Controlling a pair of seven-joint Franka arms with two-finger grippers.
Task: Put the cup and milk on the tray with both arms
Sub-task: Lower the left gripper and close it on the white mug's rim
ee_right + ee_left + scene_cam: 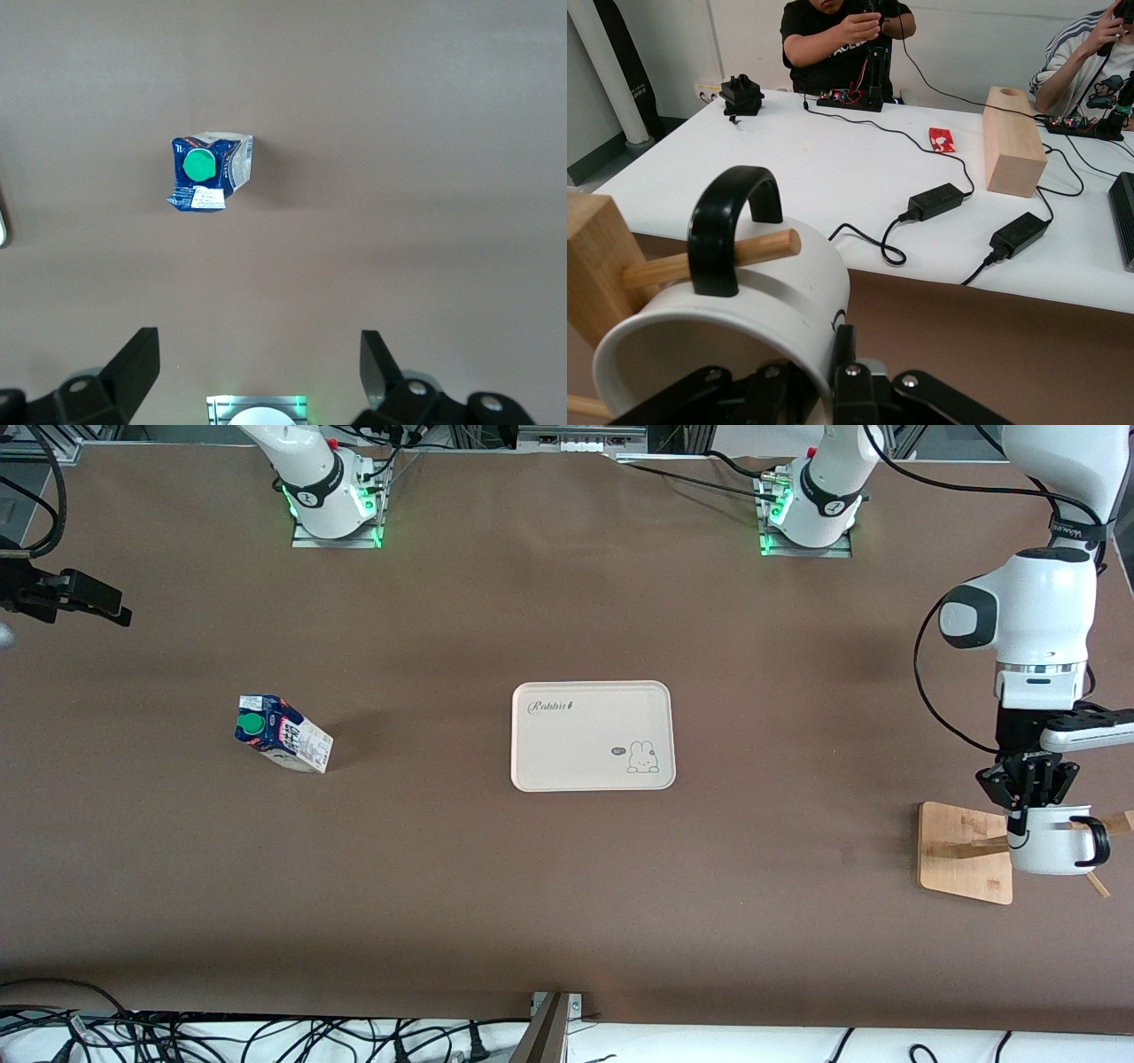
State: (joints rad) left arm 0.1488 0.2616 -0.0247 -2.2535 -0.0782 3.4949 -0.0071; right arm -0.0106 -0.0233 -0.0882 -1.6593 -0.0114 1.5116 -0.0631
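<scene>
Our left end effector (1028, 808) grips the cup (1050, 850), hung by its handle on a stand peg (749, 252). Our right end effector (257, 363) is spread wide above the milk (282, 733); the tray (592, 735) lies mid-bench.

The cup (1050, 850) is looking like glossy white ceramic. The stand (964, 852) is showing pale bare wood. The milk (283, 733) is printed carton; the tray (592, 735) is matt cream, the table (567, 886) matt brown.

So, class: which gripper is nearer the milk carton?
Right. The right gripper hangs open above the table over the milk carton; the left gripper grips the mug at the wooden stand.
</scene>
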